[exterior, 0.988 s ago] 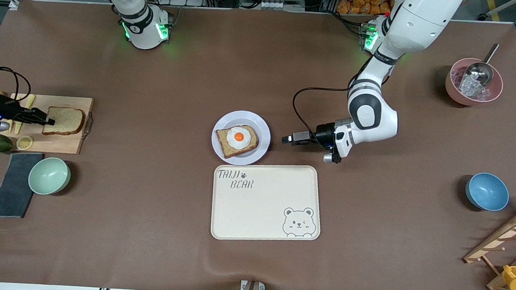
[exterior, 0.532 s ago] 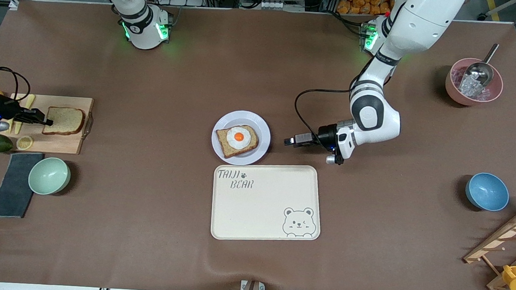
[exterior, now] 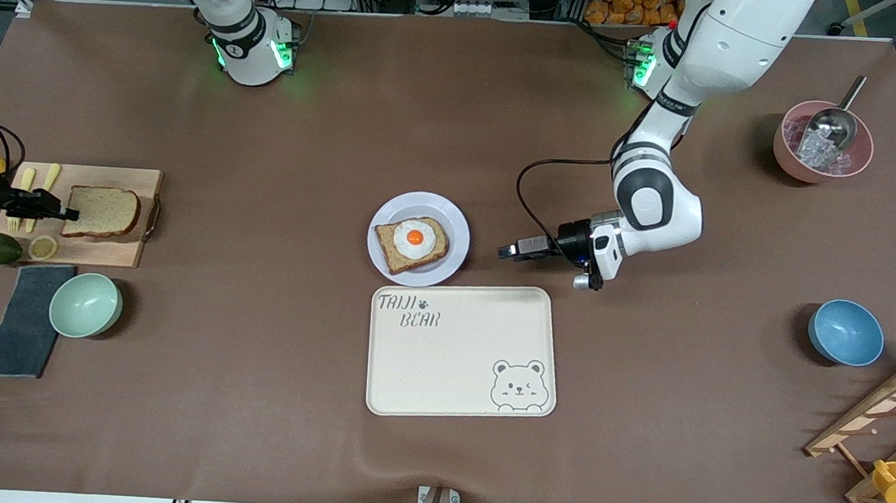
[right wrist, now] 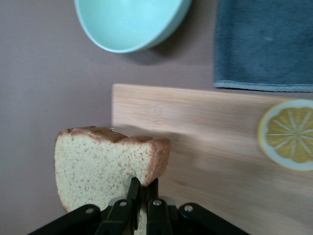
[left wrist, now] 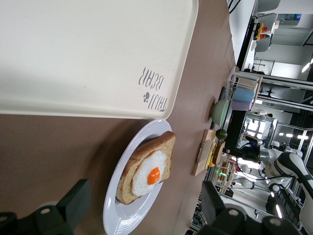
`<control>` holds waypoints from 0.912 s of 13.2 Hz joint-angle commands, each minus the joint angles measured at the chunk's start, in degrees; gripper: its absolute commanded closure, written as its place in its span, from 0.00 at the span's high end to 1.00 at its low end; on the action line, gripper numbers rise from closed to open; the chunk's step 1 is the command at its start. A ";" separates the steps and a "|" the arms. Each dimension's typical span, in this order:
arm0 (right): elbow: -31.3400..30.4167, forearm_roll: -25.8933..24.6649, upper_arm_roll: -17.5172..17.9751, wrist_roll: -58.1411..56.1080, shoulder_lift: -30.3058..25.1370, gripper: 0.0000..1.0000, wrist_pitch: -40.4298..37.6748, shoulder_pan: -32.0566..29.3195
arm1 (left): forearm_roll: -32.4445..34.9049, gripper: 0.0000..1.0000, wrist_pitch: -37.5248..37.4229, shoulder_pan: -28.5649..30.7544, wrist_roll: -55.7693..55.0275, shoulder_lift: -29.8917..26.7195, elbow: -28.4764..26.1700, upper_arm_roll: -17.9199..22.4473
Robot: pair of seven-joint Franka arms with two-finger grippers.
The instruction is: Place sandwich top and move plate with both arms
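At the left edge of the frame, the right claw [exterior: 61, 213] is clenched on the edge of the square light-brown wholemeal bread slice [exterior: 102, 212], over the pale wooden cutting board [exterior: 110, 250]. Mid-frame, the small round lavender-white plate [exterior: 453, 236] sits on the brown surface [exterior: 255, 349] with an egg-topped darker slice [exterior: 412, 244] on it. Beside the plate, the left claw [exterior: 505, 251] is released, its fingers spread.

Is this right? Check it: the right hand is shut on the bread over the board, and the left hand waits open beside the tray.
One slip: the left hand waits open beside the plate, as the front view shows. The right hand is indeed shut on the bread over the board.
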 commanded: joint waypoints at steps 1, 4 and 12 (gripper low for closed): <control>0.10 0.97 0.08 5.16 -3.49 0.00 -5.69 2.50 | -1.53 1.00 0.48 0.02 0.08 -0.91 -0.38 -0.31; -0.78 1.06 0.17 11.41 -7.97 0.00 -9.57 6.27 | -1.53 1.00 0.48 -0.50 0.17 -0.39 -0.38 -0.31; -7.46 1.24 0.17 28.27 -21.34 0.00 -9.49 20.50 | -1.62 1.00 0.40 -0.07 -1.41 -0.82 0.59 -0.39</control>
